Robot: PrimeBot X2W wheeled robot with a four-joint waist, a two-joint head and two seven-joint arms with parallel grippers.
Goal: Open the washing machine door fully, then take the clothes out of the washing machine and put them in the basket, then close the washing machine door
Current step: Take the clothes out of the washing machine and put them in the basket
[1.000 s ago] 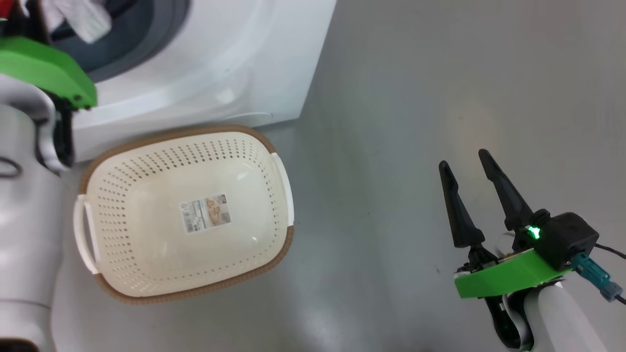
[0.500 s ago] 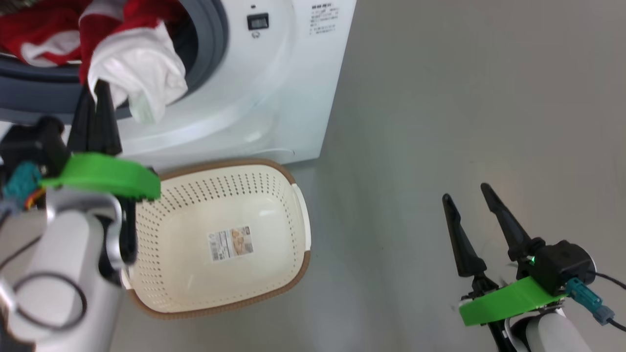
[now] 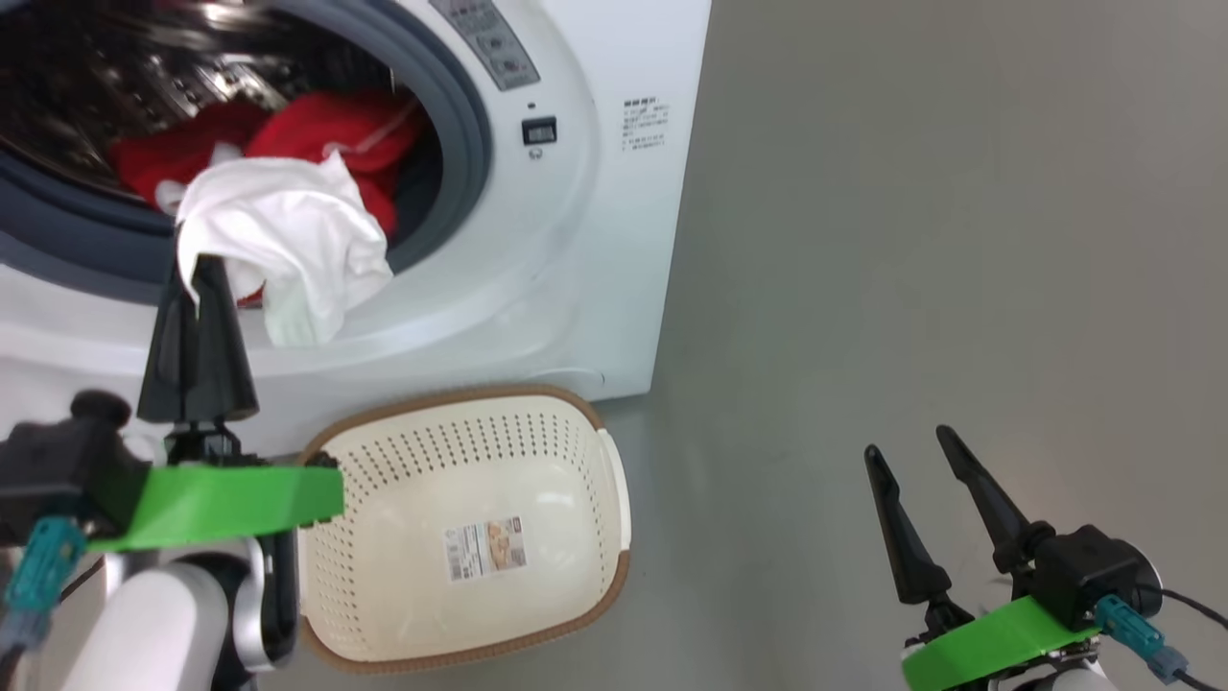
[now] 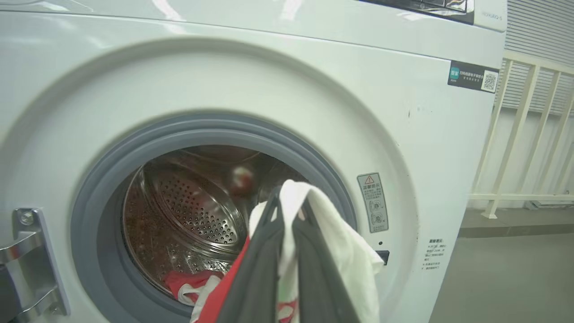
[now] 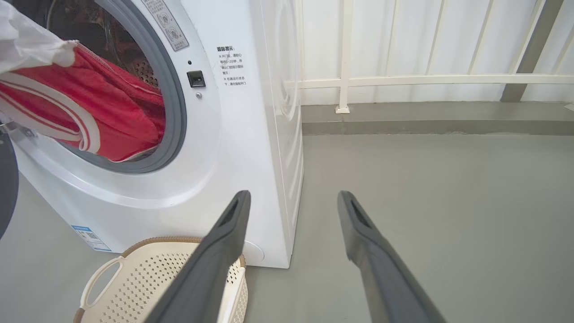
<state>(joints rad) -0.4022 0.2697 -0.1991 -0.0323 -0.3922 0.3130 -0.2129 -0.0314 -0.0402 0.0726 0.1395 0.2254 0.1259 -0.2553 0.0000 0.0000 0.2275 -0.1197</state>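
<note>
Plainly, the left gripper (image 3: 199,274) was clamped on a white panel of the clothes (image 3: 288,230). Its two dark fingers were pressed together at the left of the head view, just below the mouth of the washing machine (image 3: 595,240). The red and white garment trailed from the fingertips back over the grey rubber ring (image 3: 470,125) into the steel drum (image 4: 193,211), where more red fabric lay at the bottom. In the left wrist view the white cloth draped over and between the fingers at lower centre. The basket (image 3: 384,499) sat on the grey floor (image 3: 911,240) at lower centre of the head view, just in front of the machine's lower front, its paper label (image 3: 484,547) showing on its bottom. The right gripper (image 3: 907,446) hung at the lower right, well apart from machine and basket, its fingers spread wide with nothing between them. In the right wrist view a pale railing (image 5: 403,80) ran across the upper right, behind the machine
</note>
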